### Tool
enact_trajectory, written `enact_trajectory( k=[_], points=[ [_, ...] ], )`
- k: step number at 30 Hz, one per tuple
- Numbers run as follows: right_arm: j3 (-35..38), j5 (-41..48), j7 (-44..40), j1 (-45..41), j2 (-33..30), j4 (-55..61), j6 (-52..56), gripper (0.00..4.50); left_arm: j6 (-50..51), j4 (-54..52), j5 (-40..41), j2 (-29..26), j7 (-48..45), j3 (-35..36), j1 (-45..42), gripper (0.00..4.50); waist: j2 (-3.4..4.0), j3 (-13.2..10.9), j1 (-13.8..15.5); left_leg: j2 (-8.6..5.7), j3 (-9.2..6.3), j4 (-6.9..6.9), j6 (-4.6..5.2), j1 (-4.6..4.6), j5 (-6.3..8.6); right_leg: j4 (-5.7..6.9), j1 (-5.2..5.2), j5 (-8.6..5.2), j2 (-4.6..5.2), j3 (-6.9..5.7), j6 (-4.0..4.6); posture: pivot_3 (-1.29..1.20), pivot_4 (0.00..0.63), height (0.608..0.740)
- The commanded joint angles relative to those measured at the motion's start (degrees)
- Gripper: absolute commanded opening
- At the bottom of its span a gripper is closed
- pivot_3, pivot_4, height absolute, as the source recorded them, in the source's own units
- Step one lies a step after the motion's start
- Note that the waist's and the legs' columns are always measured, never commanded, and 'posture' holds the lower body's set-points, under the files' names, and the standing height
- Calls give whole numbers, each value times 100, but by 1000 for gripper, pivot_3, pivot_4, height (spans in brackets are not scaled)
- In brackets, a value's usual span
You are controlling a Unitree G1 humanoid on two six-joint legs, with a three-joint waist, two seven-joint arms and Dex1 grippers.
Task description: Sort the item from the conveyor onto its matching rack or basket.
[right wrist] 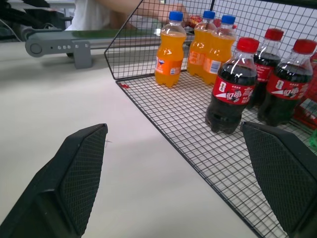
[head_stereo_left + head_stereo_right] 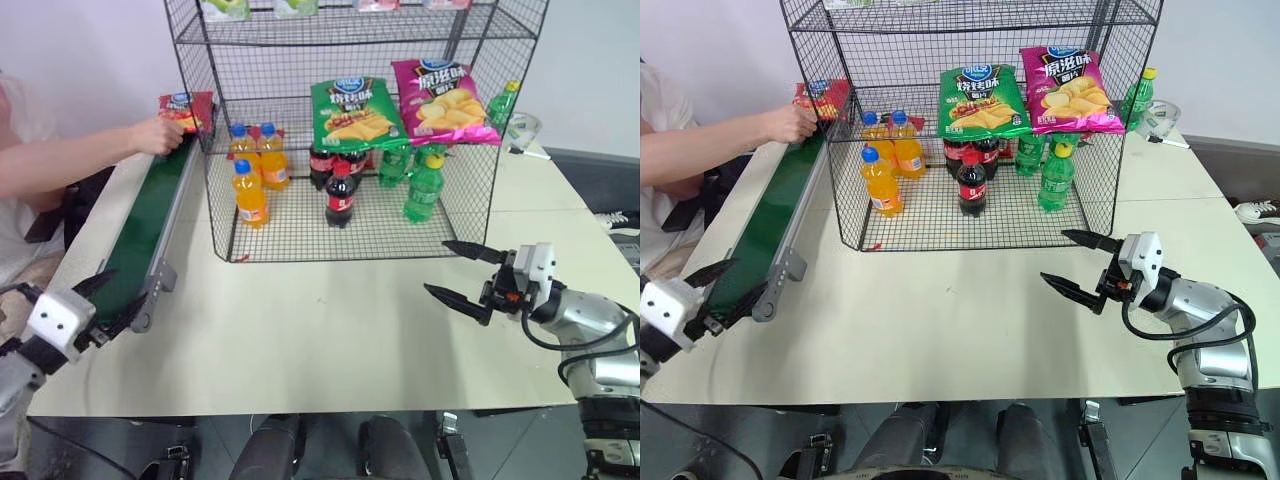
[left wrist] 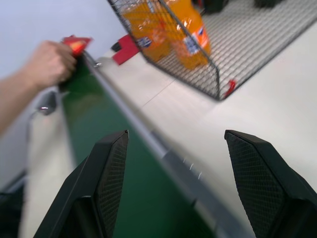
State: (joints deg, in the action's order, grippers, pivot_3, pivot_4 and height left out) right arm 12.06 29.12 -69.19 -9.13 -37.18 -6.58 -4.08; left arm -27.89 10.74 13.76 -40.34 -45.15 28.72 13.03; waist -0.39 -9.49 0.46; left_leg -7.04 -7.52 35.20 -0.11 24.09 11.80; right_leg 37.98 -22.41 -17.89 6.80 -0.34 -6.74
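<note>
A person's hand (image 2: 158, 134) is placing the red crisp bag (image 2: 186, 108) at the conveyor's (image 2: 150, 235) far end. Both grippers, left (image 2: 108, 299) and right (image 2: 466, 276), are standing spread and empty. The left should probably be waiting for the bag, then pinching an edge. The right wrist view is showing the cola bottles (image 1: 233, 91) closely.

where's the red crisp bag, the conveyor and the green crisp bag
red crisp bag (image 2: 187, 108): left eye view, on its front, beside the person's hand
conveyor (image 2: 152, 223): left eye view, on the bare green belt
green crisp bag (image 2: 356, 114): left eye view, on the pictured crisps
</note>
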Motion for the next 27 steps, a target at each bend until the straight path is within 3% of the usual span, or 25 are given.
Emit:
enact_trajectory(
  k=[1,4,9,16,22,27],
  points=[
    [-130,189,-2,-102,158,356,131,4500,-970,86,-755,81,750,520,327,3230,0,0,7,0,0,0,0,0,0,0,-1,-4,1,0,8,0,150,740],
    [-268,95,36,-129,261,451,101,4500,-1460,256,-1158,116,1210,677,490,3230,0,0,18,0,0,0,0,0,0,0,-1,-5,1,0,9,0,150,740],
    [-563,12,75,-309,510,404,61,4500,-2402,594,-2997,-71,2624,1092,926,3230,-5,0,23,0,1,0,0,0,1,-2,-2,-4,0,0,8,0,150,740],
    [-755,-23,72,-397,618,413,74,4500,-2669,971,-4798,-220,4520,1197,1602,3230,-5,0,22,-1,1,-4,-2,-1,1,-1,-6,2,-1,-1,-5,0,150,740],
    [-1120,-42,-322,-269,487,670,303,4500,-2342,1078,-5569,-409,5734,977,1817,3230,-6,0,30,0,1,-7,-3,-1,2,0,-9,3,-3,-3,-9,0,150,740],
    [-1318,25,-460,-193,496,898,505,4500,-2190,1178,-5755,-604,6291,590,1768,3230,-9,2,25,-1,0,-6,-16,-1,10,1,-7,3,-3,-5,-10,0,150,740]
  ],
)
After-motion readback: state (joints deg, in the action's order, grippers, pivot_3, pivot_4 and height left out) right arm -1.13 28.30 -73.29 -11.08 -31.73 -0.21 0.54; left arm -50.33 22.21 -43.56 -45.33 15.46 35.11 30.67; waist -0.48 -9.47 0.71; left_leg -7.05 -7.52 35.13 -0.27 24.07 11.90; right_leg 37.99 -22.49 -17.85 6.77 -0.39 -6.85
